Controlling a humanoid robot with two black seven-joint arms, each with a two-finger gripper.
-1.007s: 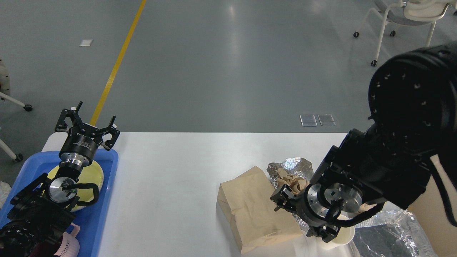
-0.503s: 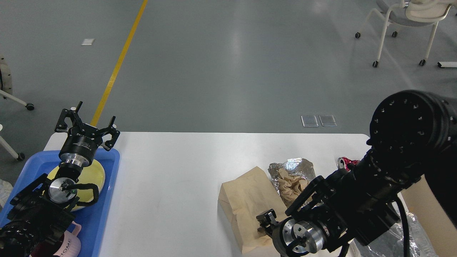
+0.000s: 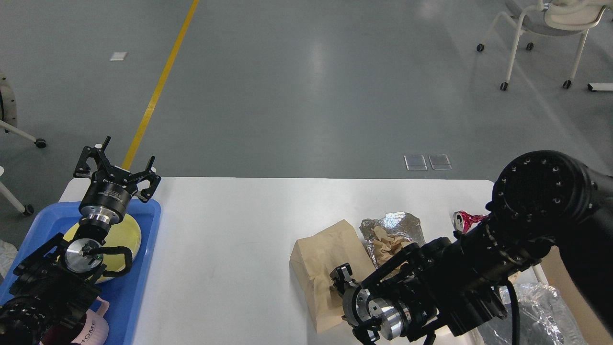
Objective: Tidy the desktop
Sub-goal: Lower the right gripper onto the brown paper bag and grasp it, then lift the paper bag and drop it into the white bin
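The desktop (image 3: 230, 225) fills the lower middle of the view; its near edge is cut off by the frame, and its right end lies behind the right arm. The paper bag (image 3: 321, 258), crumpled and brown, lies on the desktop right of centre. The right gripper (image 3: 341, 282) sits over the bag's near right part, seen nearly end-on and dark, so I cannot tell whether its fingers are apart or pinching the paper. Just right of the bag lies crumpled foil (image 3: 392, 225) with brown paper in it, partly hidden by the arm. Further right of the bag a small red thing (image 3: 463, 220) pokes out from behind the arm, too hidden to name. Well left of the bag, a blue tray (image 3: 139, 268) holds a yellow plate (image 3: 127, 235), mostly covered by the left arm. The left gripper (image 3: 117, 165) stands over the tray's far edge, fingers spread and holding nothing.
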